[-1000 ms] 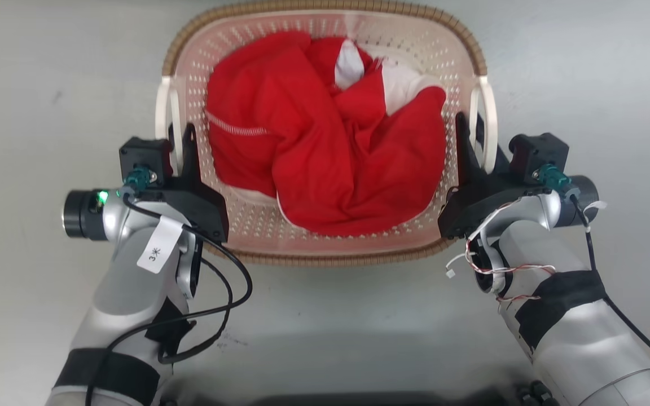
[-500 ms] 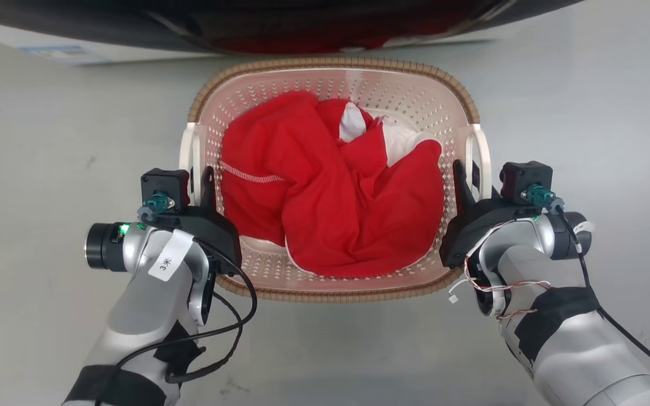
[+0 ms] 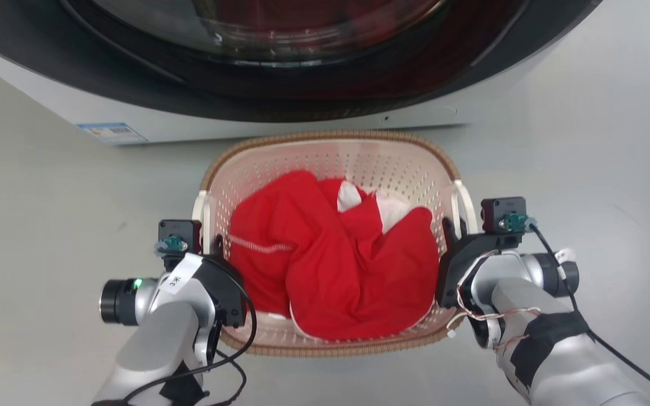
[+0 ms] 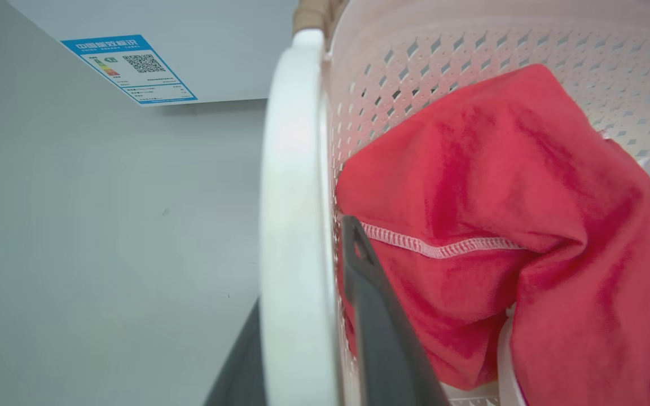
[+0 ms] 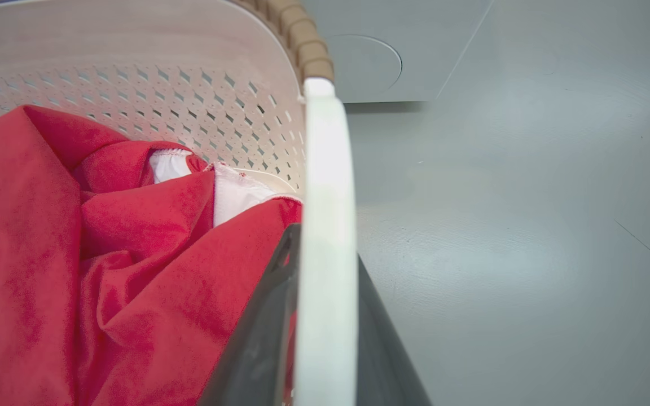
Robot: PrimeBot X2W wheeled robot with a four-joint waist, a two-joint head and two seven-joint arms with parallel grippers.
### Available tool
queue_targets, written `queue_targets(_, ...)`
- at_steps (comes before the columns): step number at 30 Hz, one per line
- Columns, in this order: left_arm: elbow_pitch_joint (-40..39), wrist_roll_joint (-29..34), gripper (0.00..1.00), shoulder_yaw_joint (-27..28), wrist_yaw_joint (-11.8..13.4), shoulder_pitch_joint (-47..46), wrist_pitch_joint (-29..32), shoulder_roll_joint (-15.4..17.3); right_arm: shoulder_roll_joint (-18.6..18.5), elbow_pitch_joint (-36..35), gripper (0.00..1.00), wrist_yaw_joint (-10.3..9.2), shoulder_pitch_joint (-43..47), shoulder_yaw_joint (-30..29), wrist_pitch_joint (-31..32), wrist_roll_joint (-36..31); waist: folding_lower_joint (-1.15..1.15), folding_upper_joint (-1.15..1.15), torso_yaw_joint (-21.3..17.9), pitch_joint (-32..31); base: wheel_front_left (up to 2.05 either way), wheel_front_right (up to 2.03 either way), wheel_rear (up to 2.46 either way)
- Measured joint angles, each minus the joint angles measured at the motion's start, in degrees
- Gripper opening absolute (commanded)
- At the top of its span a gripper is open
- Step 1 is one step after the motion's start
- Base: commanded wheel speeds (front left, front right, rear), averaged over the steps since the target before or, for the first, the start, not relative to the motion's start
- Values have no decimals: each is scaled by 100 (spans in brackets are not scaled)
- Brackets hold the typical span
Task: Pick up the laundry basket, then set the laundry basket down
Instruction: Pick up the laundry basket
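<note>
The laundry basket (image 3: pixel 330 136), cream and perforated with a brown woven-look rim, is just in front of the washer, holding crumpled red and white cloth (image 3: pixel 330 270). My left gripper (image 3: pixel 211 248) is shut on its white left handle (image 3: pixel 201 217). In the left wrist view that handle (image 4: pixel 294 197) runs between the dark fingers (image 4: pixel 381 338). My right gripper (image 3: pixel 453 232) is shut on the white right handle (image 3: pixel 468 206), and the right wrist view shows this handle (image 5: pixel 328 186) pinched between the fingers (image 5: pixel 266 327). Whether the basket rests on the floor or hangs above it, I cannot tell.
A white washer (image 3: pixel 415 115) with a big dark round door (image 3: pixel 280 67) stands right behind the basket, a blue label (image 3: pixel 112 132) on its lower left front. Bare grey floor (image 3: pixel 48 225) lies to both sides and in front.
The whole head view has shifted down the picture: the washer has come into view and the basket and arms look smaller. Both grippers have kept their hold on the handles.
</note>
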Motion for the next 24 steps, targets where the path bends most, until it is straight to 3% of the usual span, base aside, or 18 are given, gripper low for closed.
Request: queue_targets(24,241,-687,0,-803,0,1093,755,29,-1,30,0,-25,1167,945,886,999,0,0,67,-2060,0,0,0)
